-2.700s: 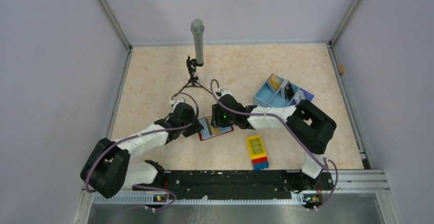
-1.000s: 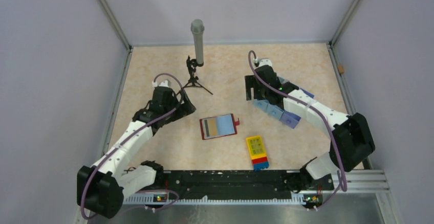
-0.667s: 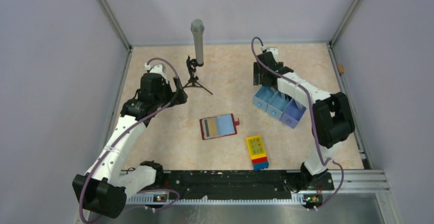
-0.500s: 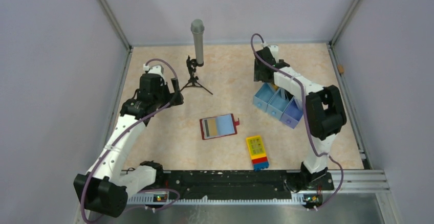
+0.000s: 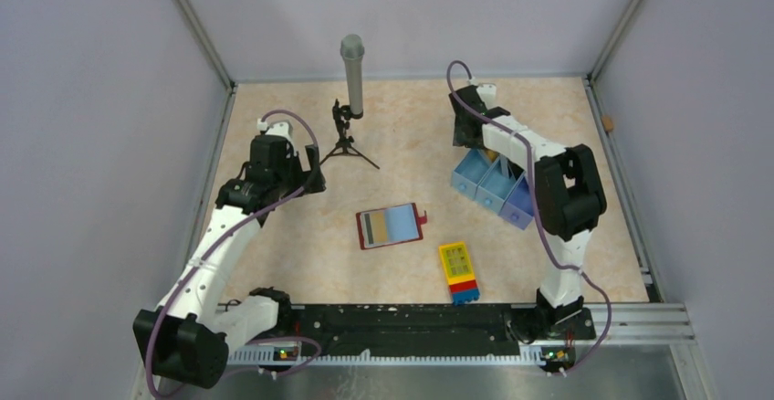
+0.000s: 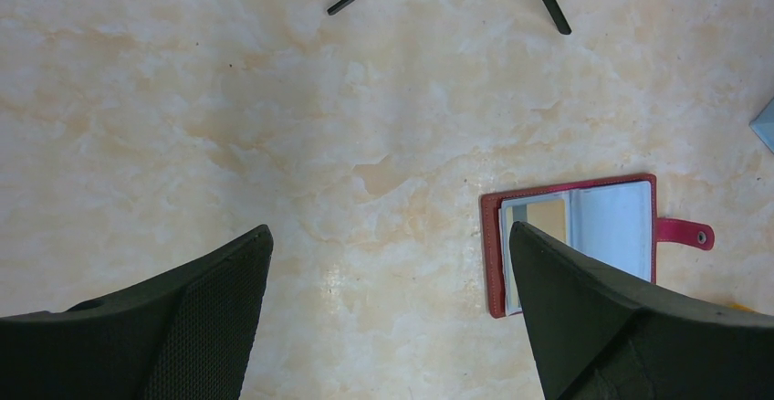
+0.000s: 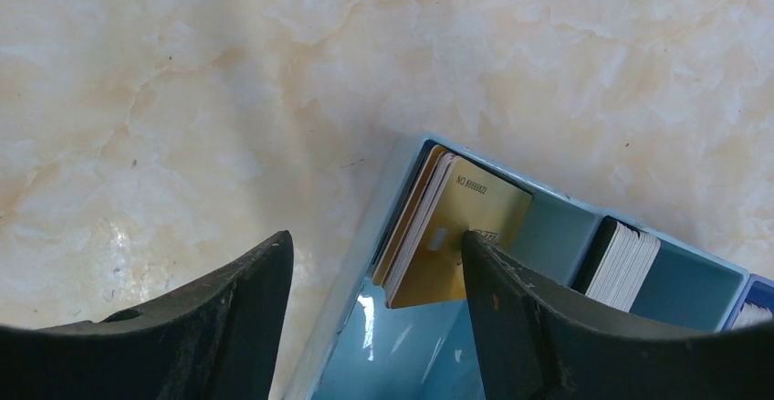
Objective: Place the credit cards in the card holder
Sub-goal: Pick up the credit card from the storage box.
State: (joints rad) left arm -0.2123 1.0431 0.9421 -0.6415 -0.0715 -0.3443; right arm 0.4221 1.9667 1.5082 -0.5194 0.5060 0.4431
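Cut off at the lower edge: light-blue tray [image 7: 411,350]. Partly hidden behind right pincer [image 7: 374,234]: gold card [image 7: 456,222]; behind left pincer [image 6: 391,227]: card holder [image 6: 584,226].

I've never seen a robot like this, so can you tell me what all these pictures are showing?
Two robot arms stand at a table. One picture looks down from above; the others come from a camera on each wrist. The left end effector is open and empty, near the open red card holder. The right end effector, open and empty too, hovers over a gold card standing in the blue tray. A colourful block and a microphone are there too.
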